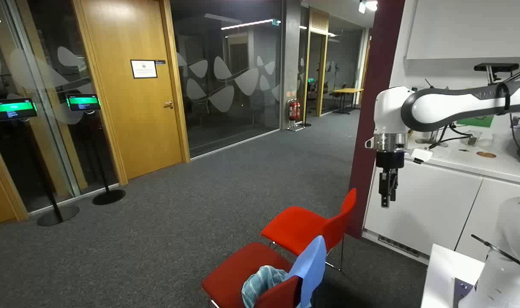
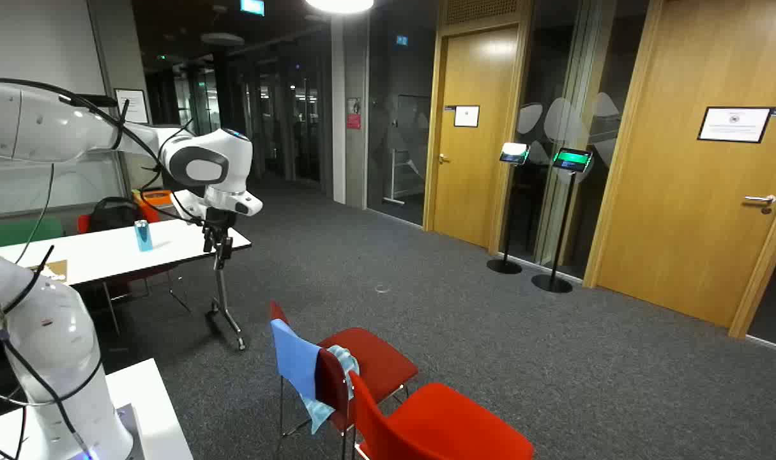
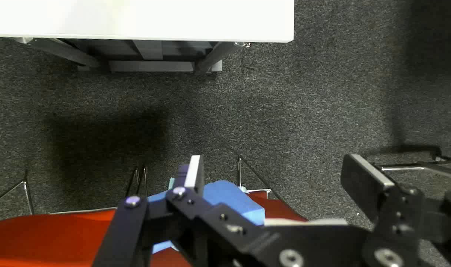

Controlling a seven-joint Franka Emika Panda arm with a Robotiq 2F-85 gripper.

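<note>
Gripper [image 3: 272, 168]: one only, black, at the end of the white arm [image 1: 461, 105]; fingers [image 3: 198, 174] spread wide, nothing pinched, tips down in mid-air and touching nothing that shows
Blue cloth [image 1: 313, 269]: laid over the backrest of the dark red chair [image 1: 238, 265], covering part of it; judged the loose item nearest the gripper
Bearing: in both exterior views the cloth lies lower than the gripper and well apart from it, to its right in an exterior view [image 2: 293, 358]; in the wrist view it shows toward the near edge, partly behind the finger on the left, so it seems off to one side rather than straight under the fingertips
Long axis: the part in sight runs top to bottom down the backrest; ends partly hidden, so full length and direction unclear
Teal cloth [image 1: 262, 284]: patterned, bunched on the same seat against the backrest; whether joined to the blue cloth, unclear
Bright red chair [image 1: 296, 226]: just beside the dark red chair, on its far side in an exterior view
White table [image 1: 450, 273]: under the arm's base, near right in an exterior view
Long table [image 2: 100, 255]: far left in an exterior view, bearing a blue can [image 2: 143, 236]
Screens [image 1: 12, 109]: two, lit green, left of the wooden door [image 1: 129, 107]
</note>
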